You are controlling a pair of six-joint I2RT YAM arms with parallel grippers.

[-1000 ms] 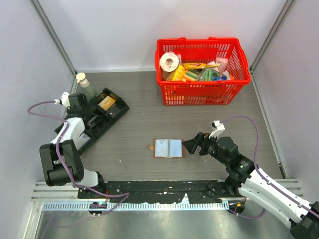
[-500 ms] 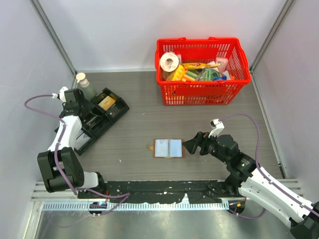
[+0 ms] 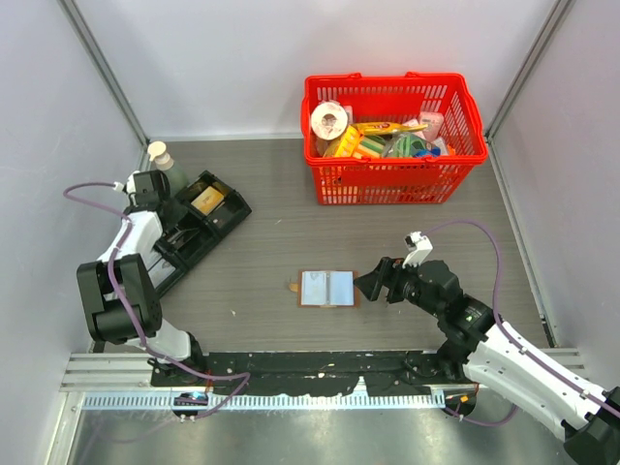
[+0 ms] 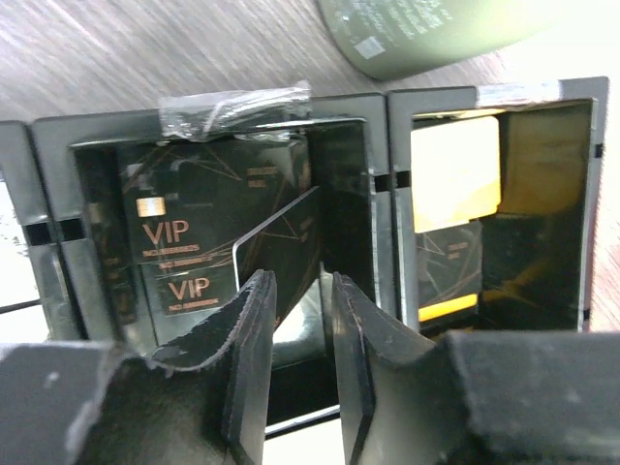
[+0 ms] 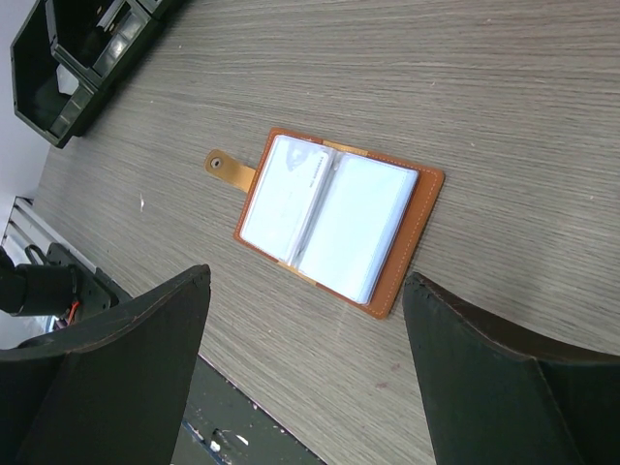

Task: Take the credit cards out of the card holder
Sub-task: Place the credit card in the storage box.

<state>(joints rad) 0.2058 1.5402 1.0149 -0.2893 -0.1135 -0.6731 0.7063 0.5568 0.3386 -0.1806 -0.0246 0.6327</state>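
Note:
The brown leather card holder (image 3: 326, 289) lies open on the table, its pale grey-blue sleeves facing up and its tab to the left; the right wrist view shows it too (image 5: 334, 223). My right gripper (image 3: 374, 283) hangs just right of it, jaws wide open and empty (image 5: 305, 281). My left gripper (image 3: 160, 205) is over the black tray (image 3: 194, 232) at the left. Its jaws (image 4: 300, 281) stand slightly apart with nothing between them. A black card (image 4: 281, 242) leans tilted in the compartment below, on black VIP cards (image 4: 179, 232).
A grey-green bottle (image 3: 167, 165) stands behind the tray. A red basket (image 3: 392, 145) full of items sits at the back right. A yellow card (image 4: 455, 174) lies in the neighbouring tray compartment.
My left wrist has shifted slightly over the tray. My right gripper has edged a little left toward the card holder. The card holder has not moved.

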